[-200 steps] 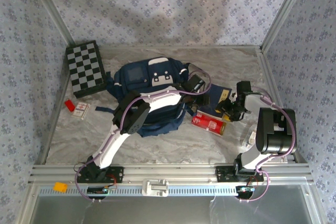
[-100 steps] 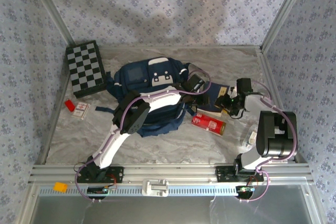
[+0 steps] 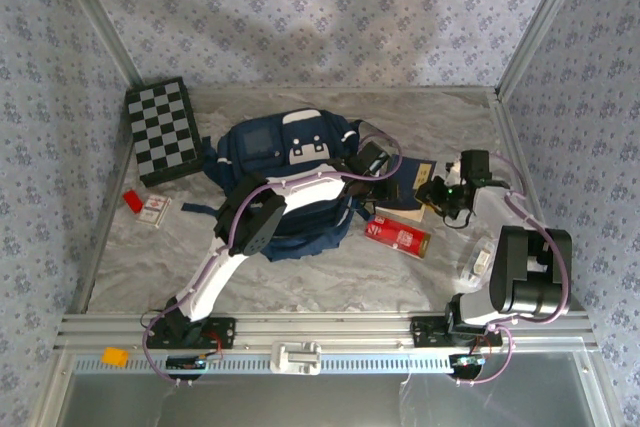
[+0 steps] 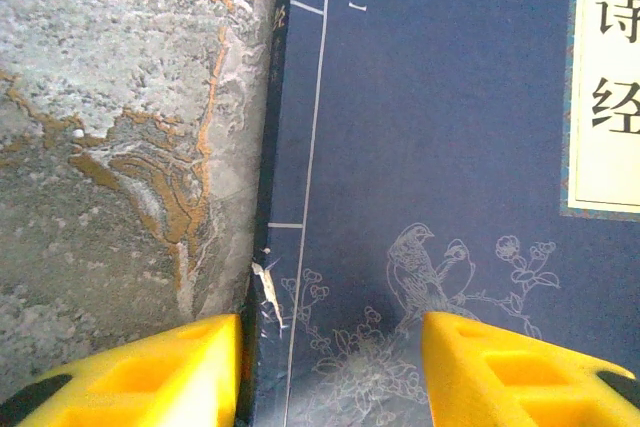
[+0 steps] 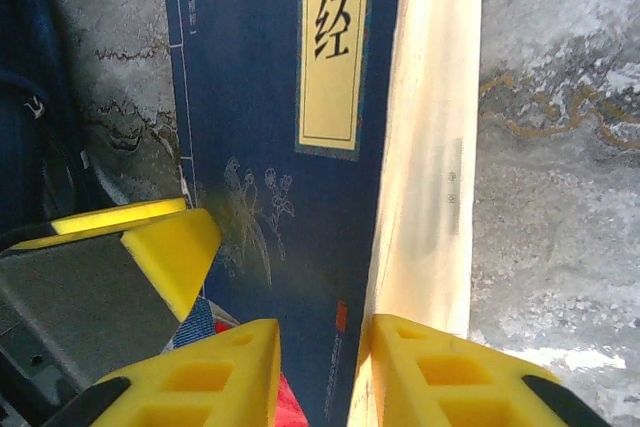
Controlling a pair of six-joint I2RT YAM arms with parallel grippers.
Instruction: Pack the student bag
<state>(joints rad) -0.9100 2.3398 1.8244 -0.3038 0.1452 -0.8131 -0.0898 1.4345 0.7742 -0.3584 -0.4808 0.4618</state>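
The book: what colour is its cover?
Dark blue book, cream label; clearest in right wrist view.

Checkerboard far left; red carton near blue book.

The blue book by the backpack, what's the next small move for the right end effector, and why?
Probably close the right end effector fully on the blue book: its fingers straddle the page-side edge with a narrow gap, and a firm pinch isn't evident. The left end effector stands open astride the spine.
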